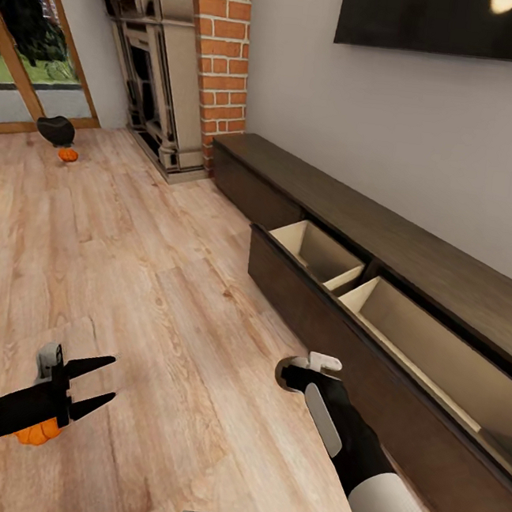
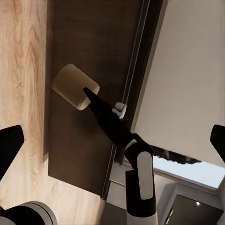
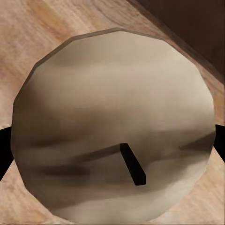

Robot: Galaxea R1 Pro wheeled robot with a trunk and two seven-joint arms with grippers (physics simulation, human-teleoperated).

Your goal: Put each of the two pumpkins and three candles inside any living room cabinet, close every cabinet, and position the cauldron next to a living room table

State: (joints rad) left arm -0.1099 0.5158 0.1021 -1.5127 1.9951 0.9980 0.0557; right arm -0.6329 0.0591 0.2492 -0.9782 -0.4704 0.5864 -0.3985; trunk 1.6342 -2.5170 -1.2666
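My right gripper (image 1: 290,374) is shut on a cream candle (image 2: 75,86), held low in front of the dark cabinet's (image 1: 416,250) pulled-out drawer (image 1: 324,254). The candle's flat top and dark wick (image 3: 132,164) fill the right wrist view. At the lower left my left gripper (image 1: 92,384) is open with nothing between its fingers. An orange pumpkin (image 1: 37,431) shows just beneath that arm. Far off by the glass door, the black cauldron (image 1: 56,130) sits on the floor with a second pumpkin (image 1: 68,155) in front of it.
The drawer's dark front (image 1: 335,329) juts out into the wooden floor (image 1: 150,276) to my right. A fireplace with a brick column (image 1: 223,53) stands at the back. A dark screen (image 1: 450,20) hangs on the wall above the cabinet.
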